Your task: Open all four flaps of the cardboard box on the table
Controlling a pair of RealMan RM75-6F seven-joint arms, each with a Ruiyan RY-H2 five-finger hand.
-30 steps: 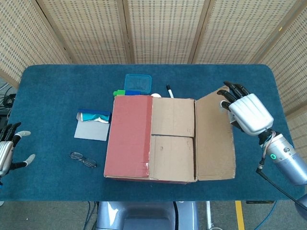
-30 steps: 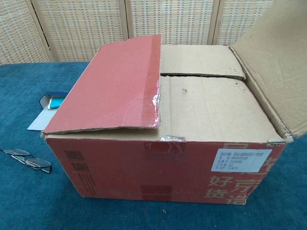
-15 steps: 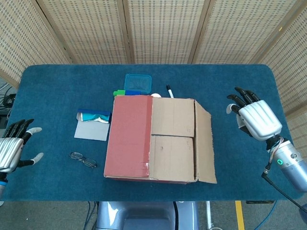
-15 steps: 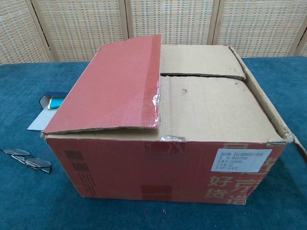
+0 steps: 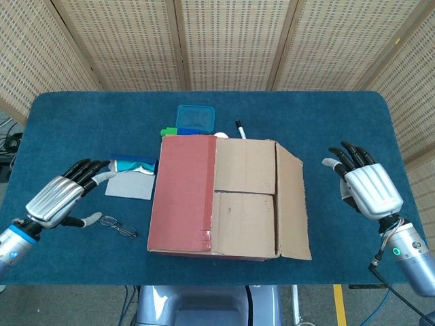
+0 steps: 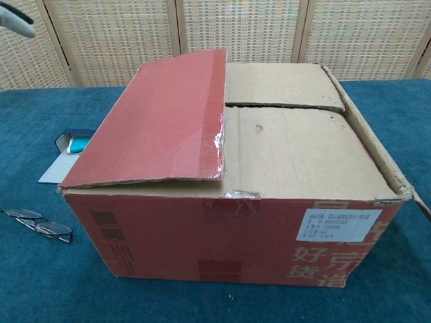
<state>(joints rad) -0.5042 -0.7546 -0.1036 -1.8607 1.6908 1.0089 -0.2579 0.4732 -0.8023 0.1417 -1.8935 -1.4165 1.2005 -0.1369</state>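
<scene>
From the head camera, the box (image 5: 228,197) sits mid-table, its red flap (image 5: 182,193) lying closed on the left, two inner flaps (image 5: 245,197) shut, the right flap (image 5: 292,204) folded outward. The left hand (image 5: 64,197) hovers left of the box, fingers spread, empty; the right hand (image 5: 363,187) likewise off to the right. Glasses (image 5: 117,226) lie left of the box.

From the chest camera, the box (image 6: 229,235) fills the frame, red flap (image 6: 161,124) slightly raised, and only a fingertip (image 6: 17,20) shows, upper left of it.
</scene>
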